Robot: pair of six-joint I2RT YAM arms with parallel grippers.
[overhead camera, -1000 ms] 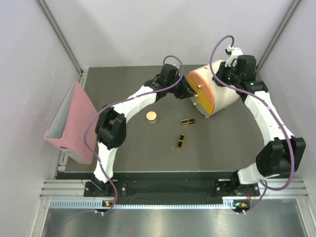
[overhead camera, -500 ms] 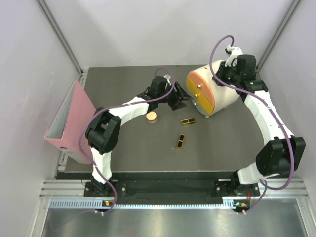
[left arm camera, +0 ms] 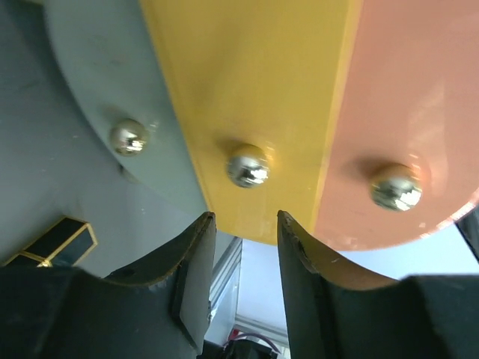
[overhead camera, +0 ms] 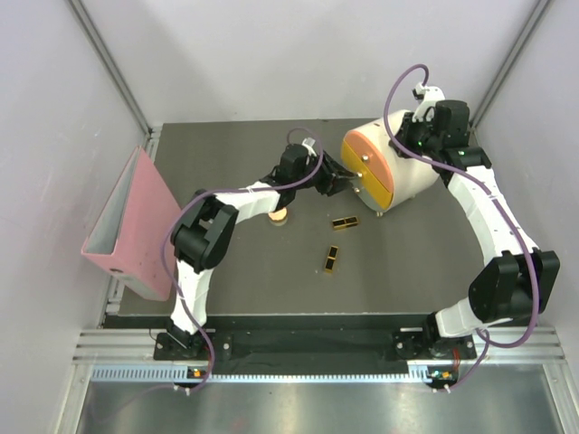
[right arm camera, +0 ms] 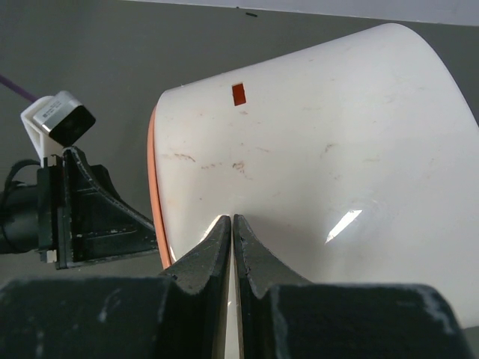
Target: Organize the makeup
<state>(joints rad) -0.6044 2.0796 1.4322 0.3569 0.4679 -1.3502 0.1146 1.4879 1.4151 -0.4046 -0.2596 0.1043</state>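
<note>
While the closed right gripper (right arm camera: 232, 219) rests on the cream box (right arm camera: 322, 149), seemingly bracing it, the left gripper (left arm camera: 245, 218) gapes before the yellow drawer's knob (left arm camera: 248, 165), likely to pull it.

- Top view: left arm is covering part of the round compact (overhead camera: 279, 217); most of it is still showing.
- Same view: left claw (overhead camera: 338, 183) tips are blending into the front of the drawer box (overhead camera: 412, 176). Touching or just short, cannot tell.
- Left wrist view: a finger (left arm camera: 196, 262) is cutting off one black-and-gold case (left arm camera: 63, 238). Frame edges are cropping the drawer fronts.
- Right wrist view: right claw (right arm camera: 233, 221) is lying over the box top, contact unreadable. The box is running out of frame at right and bottom.
</note>
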